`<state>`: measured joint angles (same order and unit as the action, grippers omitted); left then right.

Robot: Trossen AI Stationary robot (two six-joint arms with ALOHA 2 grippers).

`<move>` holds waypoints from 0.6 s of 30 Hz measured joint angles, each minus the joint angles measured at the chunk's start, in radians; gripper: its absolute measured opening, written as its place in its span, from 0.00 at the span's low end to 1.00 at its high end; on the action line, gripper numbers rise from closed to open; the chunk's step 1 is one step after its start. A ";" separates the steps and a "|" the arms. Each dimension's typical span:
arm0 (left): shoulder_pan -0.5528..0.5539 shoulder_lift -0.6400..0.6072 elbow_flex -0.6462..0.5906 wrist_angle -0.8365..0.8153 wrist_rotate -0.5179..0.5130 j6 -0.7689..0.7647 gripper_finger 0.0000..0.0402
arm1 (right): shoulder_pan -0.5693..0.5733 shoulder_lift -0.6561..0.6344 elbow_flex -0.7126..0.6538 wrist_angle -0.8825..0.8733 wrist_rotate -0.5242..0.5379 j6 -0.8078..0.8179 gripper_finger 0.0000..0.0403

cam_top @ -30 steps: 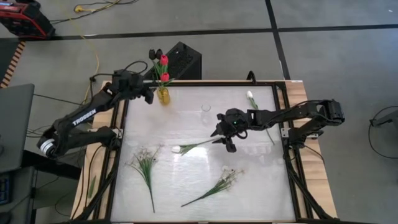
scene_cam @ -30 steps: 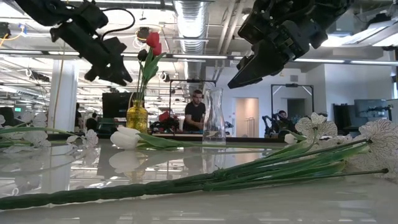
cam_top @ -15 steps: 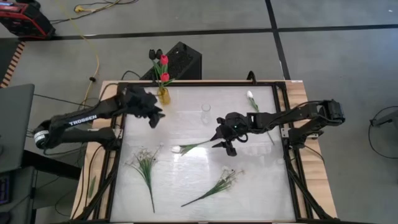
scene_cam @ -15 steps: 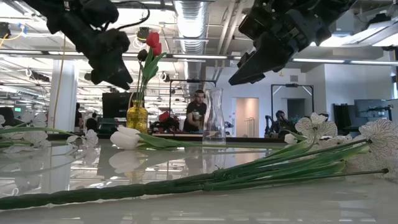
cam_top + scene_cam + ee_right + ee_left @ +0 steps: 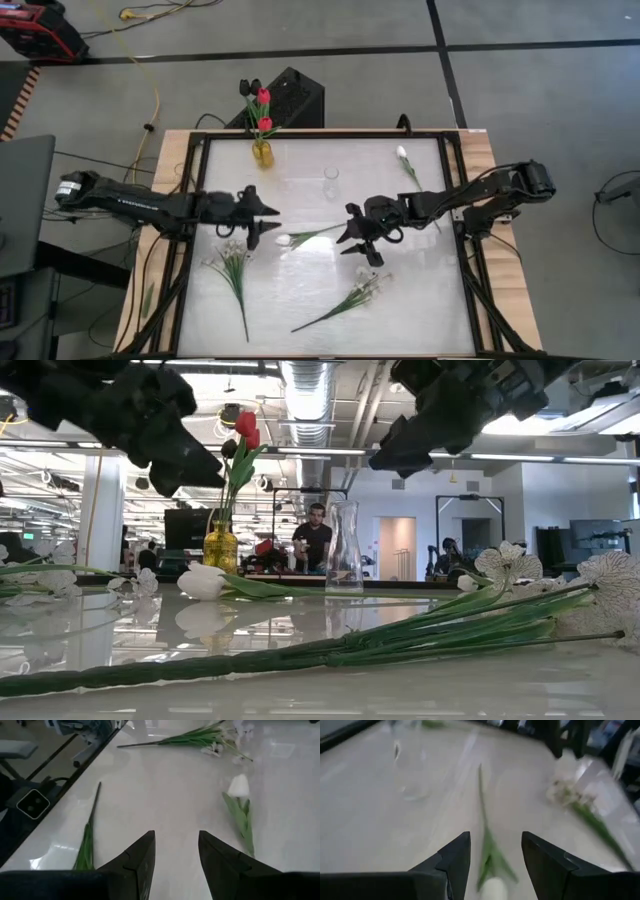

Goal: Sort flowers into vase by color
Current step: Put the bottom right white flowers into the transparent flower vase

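Note:
A white tulip [image 5: 286, 240] lies flat mid-table, its stem [image 5: 322, 232] running right. My open left gripper [image 5: 265, 225] hovers just left of its head; in the left wrist view the head [image 5: 495, 890] sits between the spread fingers [image 5: 495, 845]. My open right gripper [image 5: 352, 240] hovers by the stem's right end; its wrist view [image 5: 176, 840] shows the tulip [image 5: 239, 786] off to one side. A yellow vase [image 5: 262, 152] at the far edge holds red and dark tulips [image 5: 246, 426]. A clear glass vase [image 5: 331, 178] stands beside it. A second white tulip [image 5: 402, 153] lies far right.
Two leafy sprigs of white blossoms lie on the table: one near left [image 5: 232, 265], one near right [image 5: 355, 295]. A black frame [image 5: 192, 200] rims the white tabletop. People sit in the room beyond the far edge [image 5: 315, 540].
My left gripper has swung away from the yellow vase at the far edge, toward the near edge and the table's middle, ending beside the white tulip's head. My right gripper has shifted a little toward the near edge. The flowers have stayed in place.

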<state>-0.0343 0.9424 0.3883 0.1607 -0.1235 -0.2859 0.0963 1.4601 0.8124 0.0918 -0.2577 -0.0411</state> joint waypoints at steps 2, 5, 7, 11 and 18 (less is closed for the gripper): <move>-0.049 0.000 -0.052 0.123 -0.041 -0.014 0.41 | 0.019 0.000 0.000 0.012 0.035 0.014 0.44; -0.111 0.000 -0.116 0.256 -0.081 -0.021 0.41 | 0.049 0.000 0.000 0.025 0.129 0.016 0.44; -0.147 0.000 -0.142 0.309 -0.096 -0.035 0.41 | 0.066 0.006 0.000 0.045 0.192 0.016 0.44; -0.237 0.016 -0.165 0.394 -0.125 -0.041 0.41 | 0.087 0.073 0.001 0.148 0.237 0.018 0.44; -0.365 0.089 -0.158 0.473 -0.234 -0.032 0.41 | 0.088 0.228 0.018 0.290 0.236 0.060 0.44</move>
<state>-0.3990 1.0319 0.2305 0.6335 -0.3579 -0.3183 0.1844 1.6882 0.8301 0.3818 -0.0216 0.0185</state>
